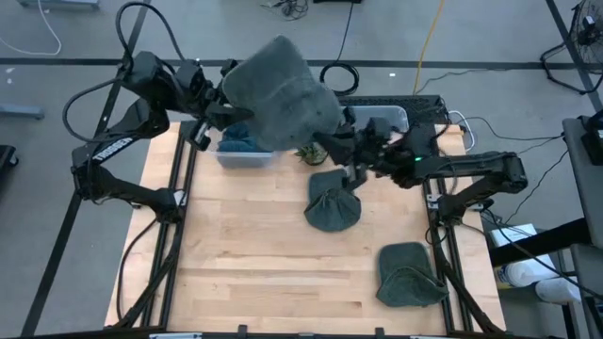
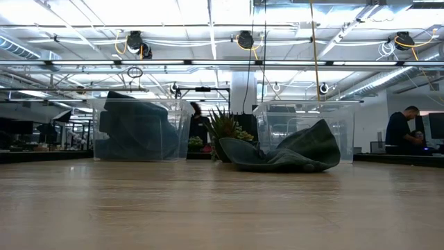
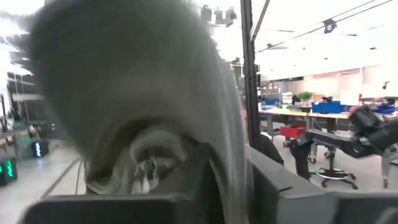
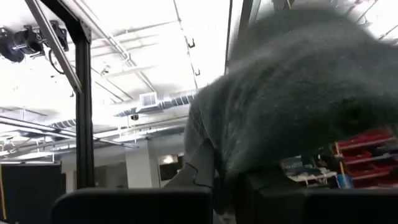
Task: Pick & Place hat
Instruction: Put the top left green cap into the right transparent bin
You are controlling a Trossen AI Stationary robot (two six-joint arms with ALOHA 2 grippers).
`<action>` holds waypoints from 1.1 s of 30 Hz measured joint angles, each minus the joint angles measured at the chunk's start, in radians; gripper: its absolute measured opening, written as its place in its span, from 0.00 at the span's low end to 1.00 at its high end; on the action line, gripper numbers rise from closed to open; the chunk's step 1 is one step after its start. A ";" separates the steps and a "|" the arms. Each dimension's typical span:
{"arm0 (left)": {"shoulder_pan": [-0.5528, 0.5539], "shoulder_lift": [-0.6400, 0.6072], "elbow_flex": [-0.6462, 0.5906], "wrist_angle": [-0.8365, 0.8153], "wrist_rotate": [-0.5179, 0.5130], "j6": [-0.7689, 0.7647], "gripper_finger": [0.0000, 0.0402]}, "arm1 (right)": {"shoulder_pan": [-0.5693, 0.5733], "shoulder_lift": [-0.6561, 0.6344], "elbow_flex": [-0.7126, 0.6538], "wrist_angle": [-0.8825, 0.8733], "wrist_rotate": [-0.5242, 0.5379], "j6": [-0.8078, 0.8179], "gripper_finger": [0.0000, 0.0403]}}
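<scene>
**Grey hat held aloft between both arms, above the back of the counter**

Raised high over the rear of the wooden counter: a large grey knit hat, soft and slumped, filling both wrist views. Between the left pincer at one edge and the right pincer at the other. Left pincer opening, letting go of the hat's brim; in the left wrist view fabric drapes straight over the dark fingers. Right pincer clamped on hat fabric, with cloth folding down between its fingers.

Below the lifted hat, partly hidden in the high view: a clear plastic bin already holding dark cloth, and a small potted plant just beside it. A second clear bin at the back right. Two more grey hats lying on the counter: one crumpled near the middle, one near the front right corner.

Likely handling: light, soft, but stiff enough to hold some shape, prone to sagging and folding under its own weight. Not fragile, not slippery; knit surface grippy. Best hold at the brim, where the fabric doubles up. Risk of a loose edge catching on the bin wall or the plant during lowering.
</scene>
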 joint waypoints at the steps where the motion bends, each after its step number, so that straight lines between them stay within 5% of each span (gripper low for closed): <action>1: 0.009 -0.002 0.000 -0.016 0.006 -0.007 0.24 | -0.001 -0.028 0.000 -0.037 0.002 -0.003 0.02; 10: 0.091 -0.008 0.000 -0.163 0.008 -0.071 0.43 | -0.023 -0.290 0.002 -0.486 0.114 -0.035 0.02; 20: 0.092 -0.008 0.000 -0.178 0.010 -0.077 0.50 | -0.049 -0.462 0.006 -0.817 0.161 -0.040 0.02; 33: 0.092 -0.008 0.000 -0.206 0.010 -0.124 0.47 | -0.137 -0.387 0.264 -1.365 0.233 -0.247 0.02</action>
